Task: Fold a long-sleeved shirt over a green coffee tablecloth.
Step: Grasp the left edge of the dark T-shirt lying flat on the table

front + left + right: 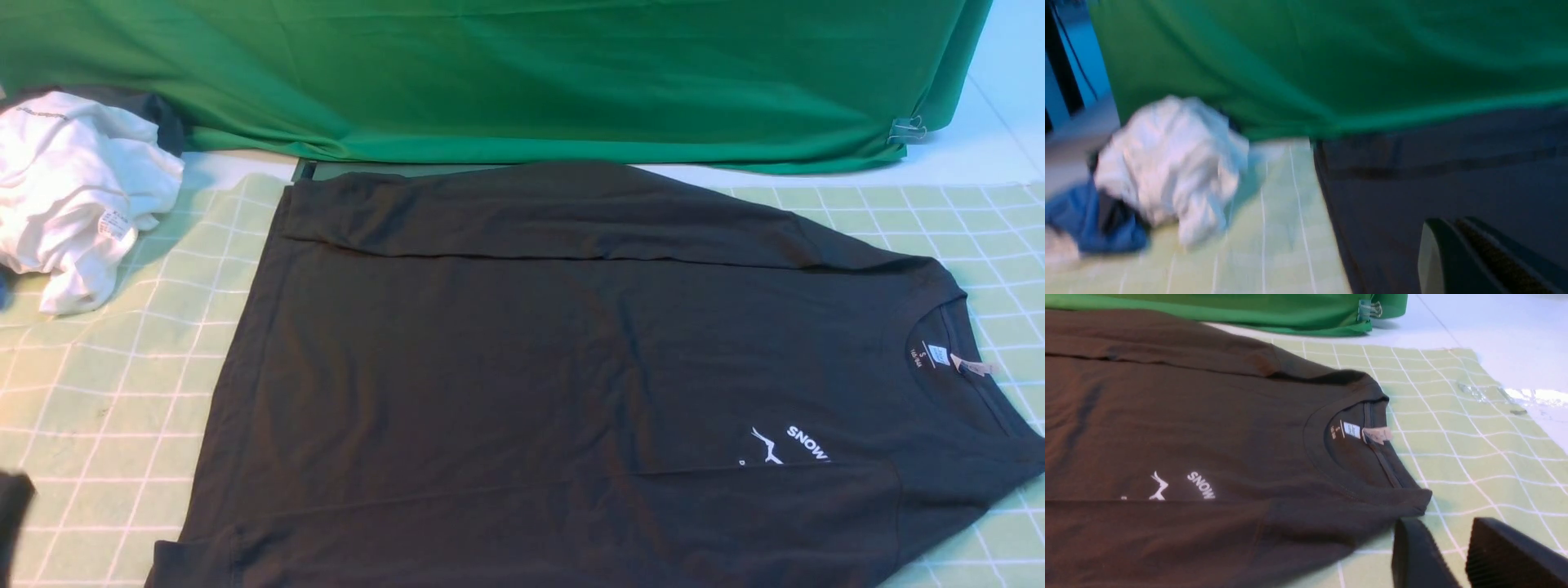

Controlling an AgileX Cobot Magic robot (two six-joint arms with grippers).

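Gridded pale-green tablecloth (106,408), flat black knit shirt (531,367)

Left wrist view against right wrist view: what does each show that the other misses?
Only the left wrist view shows the crumpled white garment and a blue cloth beside it. Only the right wrist view shows the neck label, SNOW print and a binder clip. Both show the black long-sleeved shirt, gridded tablecloth and plain green fabric.

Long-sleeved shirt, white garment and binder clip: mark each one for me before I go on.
long-sleeved shirt (555,376), front view, middle of its flat body panel.
white garment (77,184), front view, centre of the crumpled heap.
binder clip (904,131), front view, its metal body.
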